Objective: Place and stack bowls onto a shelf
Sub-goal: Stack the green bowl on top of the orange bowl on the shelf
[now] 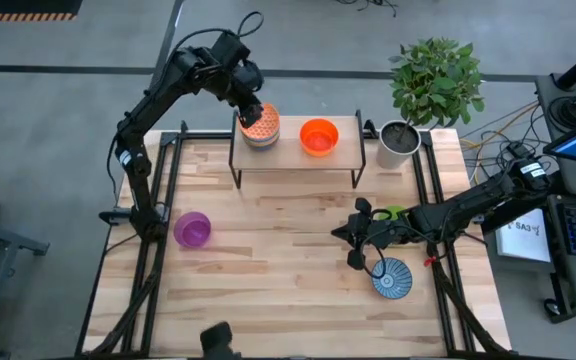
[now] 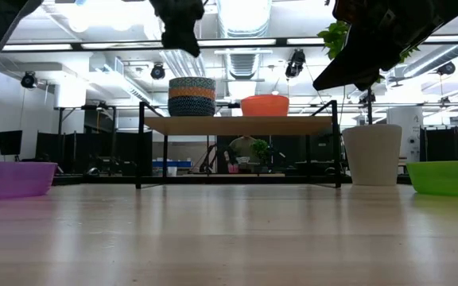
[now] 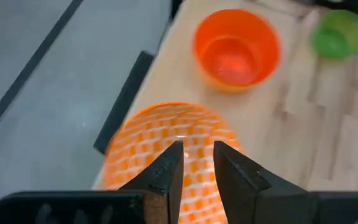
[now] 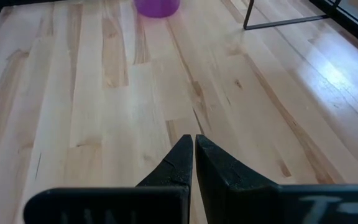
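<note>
Looking straight down, you have the left gripper (image 1: 252, 112) over the stack topped by the orange-checked patterned bowl (image 1: 260, 127) on the low light-wood shelf (image 1: 293, 159), beside the plain red-orange bowl (image 1: 319, 136), so stacking is in hand. From table height you see what the top view hides: a blue-and-orange banded bowl (image 2: 192, 96) beneath. Your left wrist view shows fingers (image 3: 166, 171) narrowly parted, holding nothing; lift clear next, while the right gripper (image 4: 193, 149), pinched shut and empty, waits by the green bowl.
</note>
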Action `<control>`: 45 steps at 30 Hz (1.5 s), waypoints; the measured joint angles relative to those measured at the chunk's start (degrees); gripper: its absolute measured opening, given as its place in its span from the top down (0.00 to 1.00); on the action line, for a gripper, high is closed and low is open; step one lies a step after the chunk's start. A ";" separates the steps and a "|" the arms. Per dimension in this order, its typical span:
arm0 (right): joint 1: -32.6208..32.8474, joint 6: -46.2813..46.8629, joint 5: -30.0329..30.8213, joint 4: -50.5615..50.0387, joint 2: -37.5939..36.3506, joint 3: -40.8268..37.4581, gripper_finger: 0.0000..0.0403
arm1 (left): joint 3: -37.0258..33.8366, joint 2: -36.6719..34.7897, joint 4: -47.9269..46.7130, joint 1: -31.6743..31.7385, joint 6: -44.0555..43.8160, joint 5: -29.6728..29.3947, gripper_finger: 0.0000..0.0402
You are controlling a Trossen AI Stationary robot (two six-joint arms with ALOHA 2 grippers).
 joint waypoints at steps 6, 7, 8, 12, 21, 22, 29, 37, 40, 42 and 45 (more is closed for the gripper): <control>0.00 0.11 0.01 0.03 0.00 0.00 0.98 | -3.52 -5.48 4.06 -6.38 -0.07 -0.06 0.87; 0.00 0.13 0.01 0.01 0.00 0.00 0.98 | -5.21 -7.03 5.60 -7.43 -0.07 -0.22 0.88; 0.00 0.15 0.01 0.03 0.00 0.00 0.98 | -7.34 -8.65 7.48 -8.54 -0.09 -0.35 0.88; 0.00 1.01 0.06 0.03 0.00 0.00 0.98 | -18.76 -16.82 16.20 -12.87 -3.51 -0.45 0.89; -0.02 6.26 0.08 0.03 0.00 0.00 0.98 | -49.61 -36.38 36.41 -24.50 -12.29 -6.20 0.89; -0.02 7.08 0.07 0.04 0.00 0.00 0.98 | -52.43 -38.28 38.15 -25.62 -13.18 -6.41 0.89; -0.39 20.79 -0.57 -4.64 -0.02 0.64 0.98 | -68.61 -48.05 48.94 -31.44 -19.18 -6.83 0.89; -3.21 50.91 -3.96 -46.94 1.11 11.98 0.98 | -77.68 -54.28 54.40 -32.90 -22.52 -23.22 0.89; -3.76 57.47 -4.23 -59.39 2.82 15.68 0.98 | -79.37 -55.08 55.47 -32.88 -22.53 -25.75 0.89; -4.32 60.51 -4.44 -64.91 3.65 16.95 0.98 | -80.05 -55.20 56.27 -32.88 -22.36 -26.03 0.89; -4.91 60.52 -4.50 -67.15 4.48 17.17 0.98 | -80.39 -54.73 56.67 -32.88 -21.70 -26.13 0.89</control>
